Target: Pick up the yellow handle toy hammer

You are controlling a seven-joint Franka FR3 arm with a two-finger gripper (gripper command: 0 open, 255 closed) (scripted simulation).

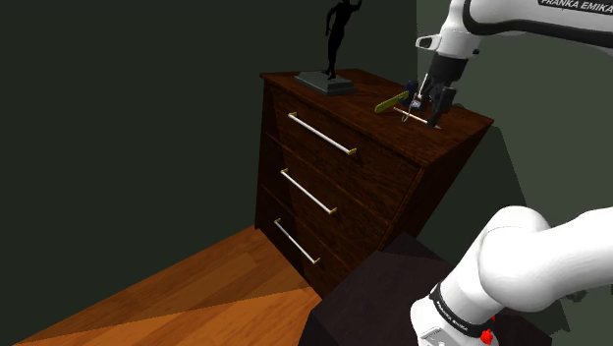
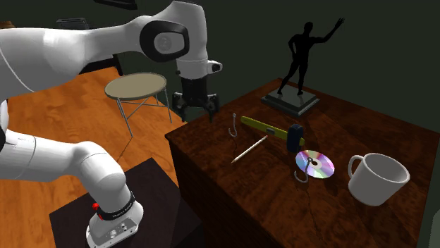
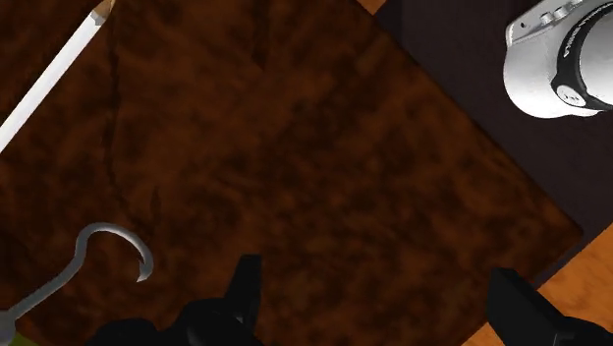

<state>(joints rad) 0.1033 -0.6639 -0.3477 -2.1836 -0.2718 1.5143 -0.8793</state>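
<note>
Gripper (image 2: 194,118) spread apart over dresser (image 2: 395,134) edge, toy hammer (image 2: 269,127) lying flat, handle toward gripper, head toward mug (image 2: 377,178)

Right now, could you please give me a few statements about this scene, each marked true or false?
1. The gripper is open and holds nothing. True.
2. The toy hammer lies flat on top of the dresser. True.
3. The white mug lies on its side. False: it stands upright, mouth up.
4. The top drawer of the dresser is pulled out. False: all three drawers are shut.
5. The dark figurine stands on the floor. False: it stands on the dresser top, beyond the hammer.
6. The shiny disc lies flat on the dresser top near the mug. True.
</note>
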